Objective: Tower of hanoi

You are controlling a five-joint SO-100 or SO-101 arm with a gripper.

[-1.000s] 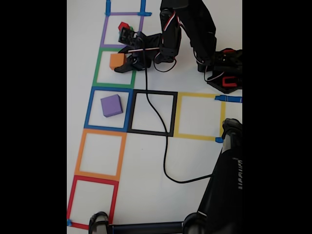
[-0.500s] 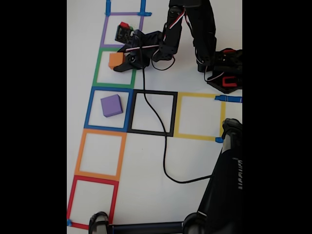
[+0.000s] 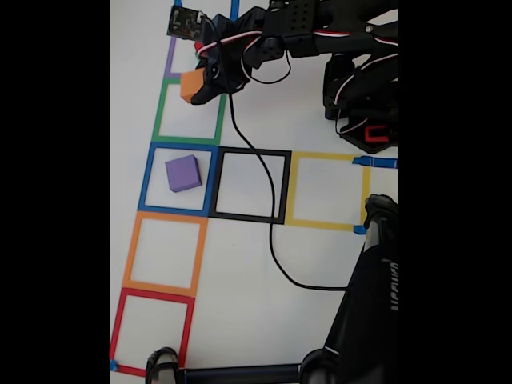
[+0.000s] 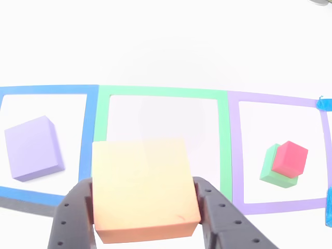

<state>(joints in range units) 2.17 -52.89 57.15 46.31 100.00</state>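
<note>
A brightly lit white table (image 3: 240, 264) carries coloured tape squares (image 3: 164, 252) and a black cable (image 3: 272, 240).

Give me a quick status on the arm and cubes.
Pincer shut on orange cube, lifted. Purple cube in blue square. Red cube atop green cube. Nothing obstructing.

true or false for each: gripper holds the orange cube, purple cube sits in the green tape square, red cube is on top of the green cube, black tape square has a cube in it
1. The gripper holds the solid orange cube. True.
2. The solid purple cube sits in the green tape square. False: it sits in the blue tape square.
3. The small red cube rests on the green cube. True.
4. The black tape square holds a cube. False: a black cable crosses it, no cube.
</note>
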